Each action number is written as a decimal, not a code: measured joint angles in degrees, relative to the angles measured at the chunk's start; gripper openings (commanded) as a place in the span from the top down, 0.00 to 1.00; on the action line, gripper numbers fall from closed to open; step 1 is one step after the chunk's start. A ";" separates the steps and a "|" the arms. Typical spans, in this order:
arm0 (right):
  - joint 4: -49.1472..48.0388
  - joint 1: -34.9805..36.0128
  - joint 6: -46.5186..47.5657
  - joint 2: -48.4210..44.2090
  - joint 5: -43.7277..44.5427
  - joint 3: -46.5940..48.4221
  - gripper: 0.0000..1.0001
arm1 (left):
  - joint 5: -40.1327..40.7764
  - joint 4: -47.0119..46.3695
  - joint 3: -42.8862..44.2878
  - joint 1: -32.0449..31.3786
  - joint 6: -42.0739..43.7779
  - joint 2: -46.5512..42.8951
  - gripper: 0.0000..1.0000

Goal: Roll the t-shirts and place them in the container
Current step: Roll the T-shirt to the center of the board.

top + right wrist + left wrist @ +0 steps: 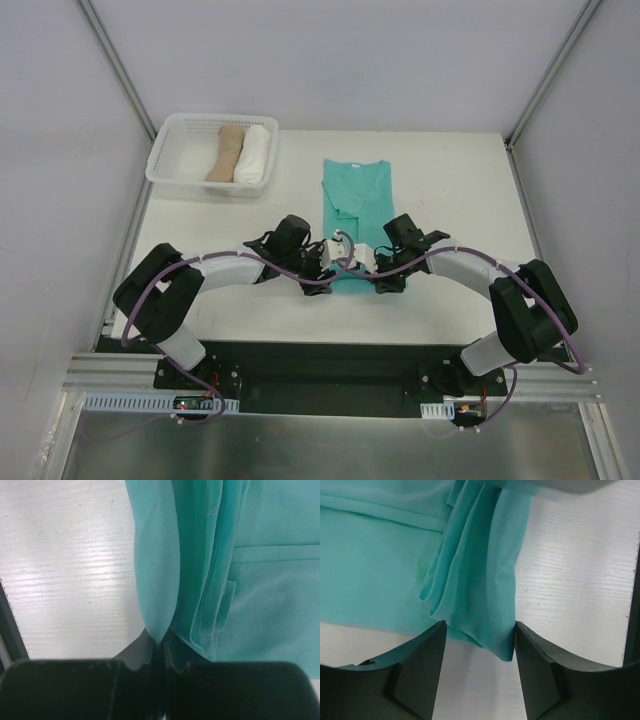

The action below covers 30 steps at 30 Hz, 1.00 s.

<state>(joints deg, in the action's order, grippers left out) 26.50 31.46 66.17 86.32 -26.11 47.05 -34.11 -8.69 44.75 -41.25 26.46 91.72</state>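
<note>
Left gripper (479,630) first: its jaws stand well apart, and a hanging fold of the teal t-shirt (357,205) fills the gap, the cloth's edges brushing the inner tips of both fingers (420,655) without being squeezed. Over to the right gripper (159,645): jaws pressed almost together, with a bunched fold of that same teal cloth pinched tight between them. From the top camera, the two grippers meet side by side at the shirt's near end, at 6 o'clock on the garment. The shirt lies on the white table (460,200), folded into a narrow strip, long axis running from 12 o'clock to 6 o'clock, with a small notch in the far edge at 12; whether that is the neckline I cannot tell. Up at about 10 o'clock from the shirt sits a white mesh basket (165,150), well apart from it, holding a tan roll (226,152) and a white roll (254,152) lying side by side and touching, both lengthwise roughly 12 to 6.
</note>
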 measured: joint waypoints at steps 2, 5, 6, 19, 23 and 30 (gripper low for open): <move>0.33 -0.11 -0.15 0.02 -0.28 0.00 0.93 | 0.02 -1.33 0.48 -0.44 -0.02 1.38 0.47; 0.48 -0.28 -0.68 0.31 -0.66 0.00 0.93 | -0.02 -2.62 1.68 -1.09 0.00 3.82 0.58; 0.87 -0.61 -1.01 0.42 -0.76 -0.02 0.93 | -0.15 -2.62 2.08 -1.07 -0.02 4.72 0.64; 9.40 -4.46 -4.42 1.18 -7.28 3.61 0.91 | -16.09 22.82 15.28 3.13 -3.13 9.49 1.00; 17.22 -7.17 -3.69 2.82 -12.74 9.22 0.91 | -21.44 29.73 18.08 5.86 -4.85 9.53 1.00; 30.64 -10.43 0.81 12.70 -22.18 18.03 0.91 | -29.49 39.78 25.97 10.80 -6.69 15.96 1.00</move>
<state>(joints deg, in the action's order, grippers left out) 57.14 21.04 66.98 99.02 -48.29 65.08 -63.59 31.09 70.72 -30.46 19.77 107.68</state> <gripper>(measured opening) 0.095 0.019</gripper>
